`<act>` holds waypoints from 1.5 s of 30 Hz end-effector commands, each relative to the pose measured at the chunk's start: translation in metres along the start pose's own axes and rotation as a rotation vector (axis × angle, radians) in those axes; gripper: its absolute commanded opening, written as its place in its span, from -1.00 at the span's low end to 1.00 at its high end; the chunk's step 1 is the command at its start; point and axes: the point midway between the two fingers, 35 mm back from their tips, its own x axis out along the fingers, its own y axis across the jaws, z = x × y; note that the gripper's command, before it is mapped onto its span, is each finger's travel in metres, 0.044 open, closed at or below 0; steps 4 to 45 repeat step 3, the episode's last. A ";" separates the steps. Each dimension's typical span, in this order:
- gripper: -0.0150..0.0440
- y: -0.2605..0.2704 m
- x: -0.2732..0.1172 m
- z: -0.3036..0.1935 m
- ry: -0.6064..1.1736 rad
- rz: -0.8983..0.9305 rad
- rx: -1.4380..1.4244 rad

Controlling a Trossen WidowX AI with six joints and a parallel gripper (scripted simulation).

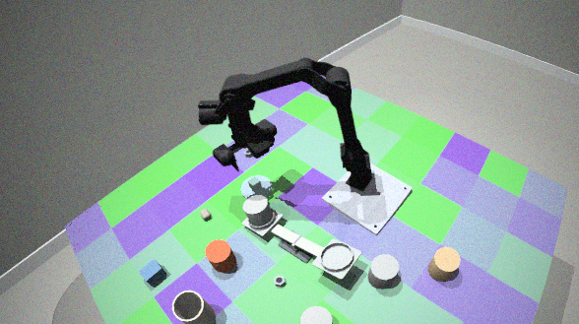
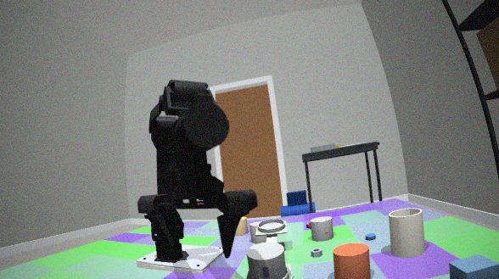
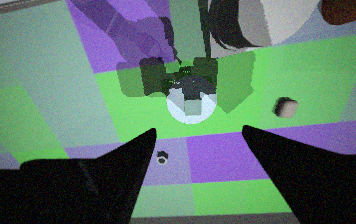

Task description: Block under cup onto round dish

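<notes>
A small pale block (image 1: 254, 182) (image 3: 193, 107) rests on the round dish (image 1: 246, 189) (image 3: 175, 111). My gripper (image 1: 245, 160) (image 3: 198, 130) is wide open and empty, raised above the dish area; its shadow falls partly over the dish. One grey cup (image 1: 257, 211) (image 2: 266, 259) stands on the near-dish end of the balance (image 1: 307, 245). The ringed pan (image 1: 355, 255) at the other end holds no cup. A grey cup (image 1: 384, 270) stands on the table beside that pan, and a similar one (image 1: 316, 315) (image 2: 322, 229) is farther off. No cup is above the dish.
An orange cylinder (image 1: 220, 256) (image 2: 351, 262), a blue block (image 1: 152, 272) (image 2: 473, 269), a hollow cup (image 2: 406, 236) and a tan cup (image 1: 444, 264) stand around. A small beige block (image 1: 205, 215) (image 3: 287, 107) lies beside the dish. One nut (image 3: 162, 158) lies beyond it, another (image 1: 280, 281) near the balance.
</notes>
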 end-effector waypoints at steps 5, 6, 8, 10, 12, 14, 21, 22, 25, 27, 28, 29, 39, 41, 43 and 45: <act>1.00 0.000 0.000 0.000 -0.003 0.003 -0.003; 1.00 0.000 0.000 0.000 -0.003 0.003 -0.003; 1.00 0.000 0.000 0.000 -0.003 0.003 -0.003; 1.00 0.000 0.000 0.000 -0.003 0.003 -0.003; 1.00 0.000 0.000 0.000 -0.003 0.003 -0.003; 1.00 0.000 0.000 0.000 -0.003 0.003 -0.003; 1.00 0.000 0.000 0.000 -0.003 0.003 -0.003; 1.00 0.000 0.000 0.000 -0.003 0.003 -0.003; 1.00 0.000 0.000 0.000 -0.003 0.003 -0.003; 1.00 0.000 0.000 0.000 -0.003 0.003 -0.003; 1.00 0.000 0.000 0.000 -0.003 0.003 -0.003; 1.00 0.000 0.000 0.000 -0.003 0.003 -0.003; 1.00 0.000 0.000 0.000 -0.003 0.003 -0.003; 1.00 0.000 0.000 0.000 -0.003 0.003 -0.003; 1.00 0.000 0.000 0.000 -0.003 0.003 -0.003; 1.00 0.000 0.000 0.000 -0.003 0.003 -0.003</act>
